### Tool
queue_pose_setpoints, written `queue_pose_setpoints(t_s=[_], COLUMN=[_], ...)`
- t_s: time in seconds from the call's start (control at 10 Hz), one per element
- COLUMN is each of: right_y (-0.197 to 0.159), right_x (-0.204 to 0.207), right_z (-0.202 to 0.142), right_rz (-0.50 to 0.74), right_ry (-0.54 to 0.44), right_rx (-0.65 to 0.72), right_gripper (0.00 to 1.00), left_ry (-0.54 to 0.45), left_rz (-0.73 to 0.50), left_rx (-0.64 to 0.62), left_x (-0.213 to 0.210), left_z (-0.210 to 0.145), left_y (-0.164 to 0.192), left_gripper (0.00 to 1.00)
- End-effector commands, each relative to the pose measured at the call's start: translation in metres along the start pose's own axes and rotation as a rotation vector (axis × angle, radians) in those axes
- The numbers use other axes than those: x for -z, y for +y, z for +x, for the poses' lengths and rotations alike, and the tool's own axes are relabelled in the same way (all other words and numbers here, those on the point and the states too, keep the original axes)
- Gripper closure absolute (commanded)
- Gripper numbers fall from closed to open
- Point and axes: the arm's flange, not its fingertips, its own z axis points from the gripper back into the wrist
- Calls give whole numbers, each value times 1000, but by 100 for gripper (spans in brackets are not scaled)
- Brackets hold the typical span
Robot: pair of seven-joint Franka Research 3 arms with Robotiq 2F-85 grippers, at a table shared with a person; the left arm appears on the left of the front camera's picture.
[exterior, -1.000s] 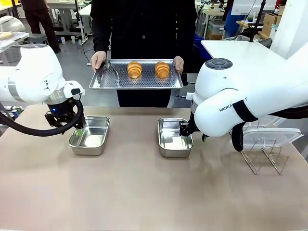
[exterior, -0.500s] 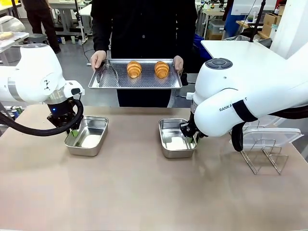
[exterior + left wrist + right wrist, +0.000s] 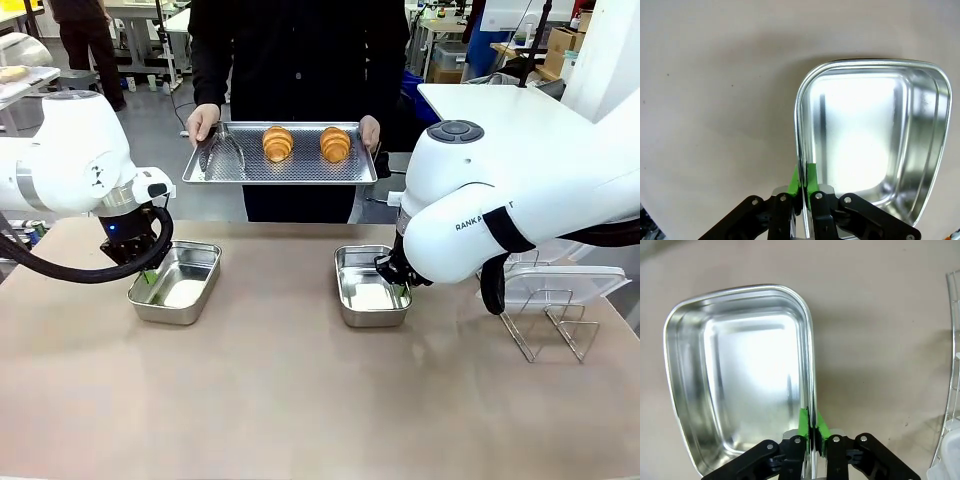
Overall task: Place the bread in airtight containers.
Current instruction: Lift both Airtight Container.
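Note:
Two golden-brown croissants, the bread (image 3: 278, 143) (image 3: 335, 144), lie on a perforated steel tray (image 3: 300, 167) that a person holds above the table's far edge. Two open steel containers rest on the table: one on the left (image 3: 182, 290) (image 3: 865, 135) and one right of centre (image 3: 367, 296) (image 3: 740, 375). My left gripper (image 3: 148, 273) (image 3: 804, 181) is shut on the left container's side wall, one green pad inside and one outside. On the right container's wall, my right gripper (image 3: 397, 286) (image 3: 811, 427) is shut in the same way. Both containers are empty.
Metal tongs (image 3: 225, 150) lie at the left end of the held tray. At the table's right side stands a wire rack (image 3: 548, 325) with clear lids (image 3: 565, 282) on it. The person's hands (image 3: 203, 122) grip the tray's two ends.
Both grippers closed onto the container walls. The left container slid left and nearer to me, the right one slid slightly right. The held tray drifted a little left.

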Motion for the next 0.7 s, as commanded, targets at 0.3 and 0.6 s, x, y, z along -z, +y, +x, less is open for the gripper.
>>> queue_pose_setpoints(t_s=[0.3,0.6], right_y=[-7,-22], right_x=[-64,-127], right_z=[13,18], right_rz=[39,75], right_ry=[-42,-59], right_rx=[-19,-95], right_gripper=[100,100], left_ry=[-69,-109], left_rz=[-64,-87], left_rx=[-81,-156], left_x=[-45,-108], left_z=[0,-13], left_y=[0,-16], left_gripper=[100,100])
